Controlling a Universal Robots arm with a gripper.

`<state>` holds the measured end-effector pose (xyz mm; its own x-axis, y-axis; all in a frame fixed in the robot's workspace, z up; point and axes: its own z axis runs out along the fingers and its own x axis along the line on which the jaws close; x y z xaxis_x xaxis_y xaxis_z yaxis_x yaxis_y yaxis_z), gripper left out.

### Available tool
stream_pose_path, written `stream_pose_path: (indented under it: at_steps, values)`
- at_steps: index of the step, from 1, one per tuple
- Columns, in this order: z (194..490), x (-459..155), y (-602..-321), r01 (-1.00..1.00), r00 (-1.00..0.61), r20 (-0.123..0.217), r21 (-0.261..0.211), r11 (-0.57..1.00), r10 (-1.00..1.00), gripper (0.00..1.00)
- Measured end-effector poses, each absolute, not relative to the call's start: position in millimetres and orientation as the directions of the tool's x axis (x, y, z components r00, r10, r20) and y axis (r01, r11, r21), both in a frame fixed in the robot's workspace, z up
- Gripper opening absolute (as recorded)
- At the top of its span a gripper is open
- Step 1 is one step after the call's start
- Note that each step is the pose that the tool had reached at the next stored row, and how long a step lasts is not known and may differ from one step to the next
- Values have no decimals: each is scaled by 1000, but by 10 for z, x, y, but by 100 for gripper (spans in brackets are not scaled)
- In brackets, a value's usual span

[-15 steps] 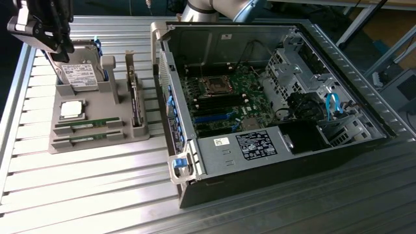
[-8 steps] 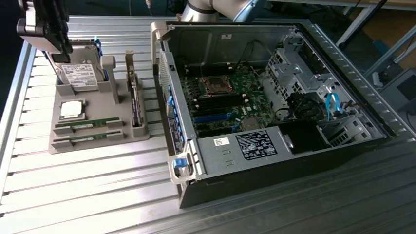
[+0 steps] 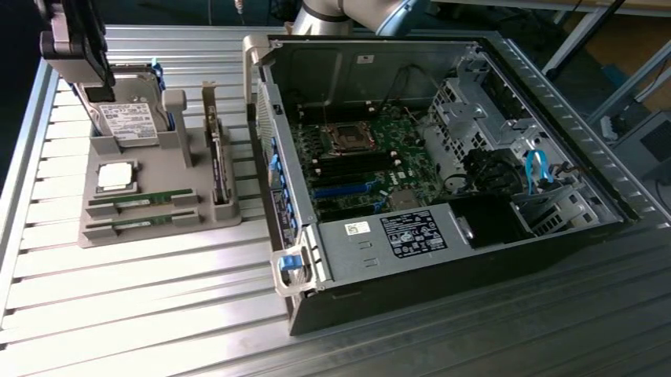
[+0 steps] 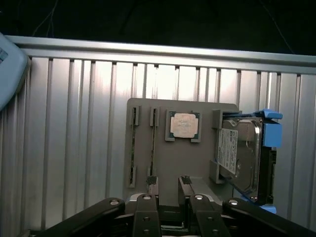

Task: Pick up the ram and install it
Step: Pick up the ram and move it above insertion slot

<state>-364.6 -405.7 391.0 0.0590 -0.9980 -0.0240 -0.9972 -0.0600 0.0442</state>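
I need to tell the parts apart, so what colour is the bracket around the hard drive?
The bracket is blue, clearest in the wrist view.

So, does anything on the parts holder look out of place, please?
Nothing stands out: both ram sticks lie straight in their slots on the grey holder, and the processor sits flat in its recess.

A ribbed silver metal desk [image 3: 157, 314] carries a flat grey plastic holder tray [image 3: 168, 177] on the exterior view's left. An open black metal computer case [image 3: 419, 314] sits just beside it on the right.

In the tray:
- A long thin green ram stick [image 3: 134, 225] lies at the near edge.
- A second ram stick [image 3: 140, 202] lies just behind it.
- Behind that lies a square silver processor chip [image 3: 115, 175].
- Farthest back, a boxy silver hard drive [image 3: 131, 122] stands leaning.
- A dark flat expansion card [image 3: 218, 169] stands on edge along the side nearest the case.

The black metal gripper [image 4: 168, 181] hangs over the tray's far end.
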Motion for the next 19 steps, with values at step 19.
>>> stream_pose_path:
  at_steps: [19]
  values:
    - [3643, -3645, -4057, -997, 61, -24, 44, -62, -998, 30]
